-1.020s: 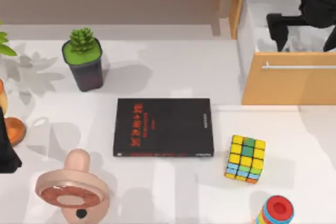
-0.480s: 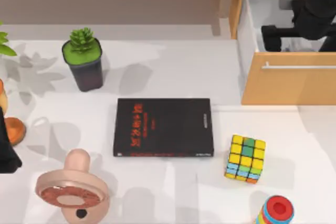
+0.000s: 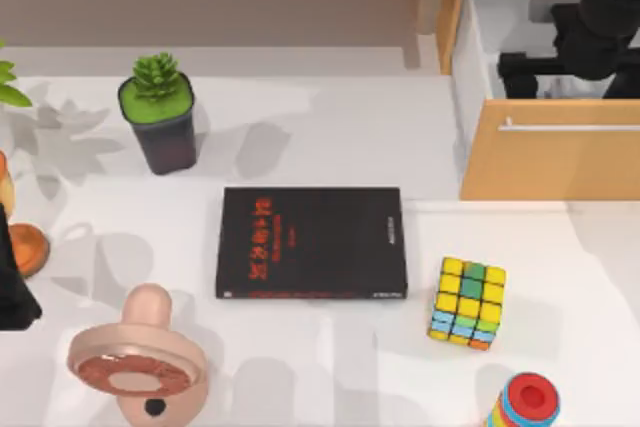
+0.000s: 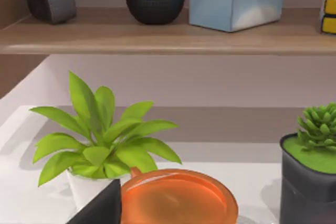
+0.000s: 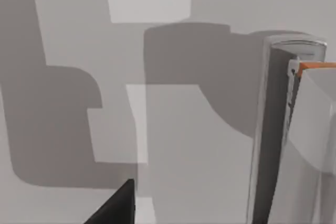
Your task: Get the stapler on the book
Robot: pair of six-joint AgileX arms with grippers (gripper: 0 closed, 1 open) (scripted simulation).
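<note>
The black book [image 3: 310, 242] with red lettering lies flat in the middle of the table. My right gripper [image 3: 528, 64] reaches into the open drawer [image 3: 470, 57] at the back right, well away from the book. In the right wrist view the stapler [image 5: 310, 145] is a pale grey-white bar with an orange mark, lying on the drawer's white floor just beside the gripper. In the top view the arm hides it. My left gripper [image 3: 10, 287] is parked at the table's left edge.
The drawer's wooden front [image 3: 550, 162] stands between the drawer and the table. A potted succulent [image 3: 158, 112] stands behind the book, a colour cube [image 3: 467, 302] to its right, a pink bell-like object [image 3: 140, 362] at the front left, and an orange bowl [image 4: 178, 198] at far left.
The right arm has come slightly forward and down inside the drawer, most of it a second ago. The book and the left arm have not moved.
</note>
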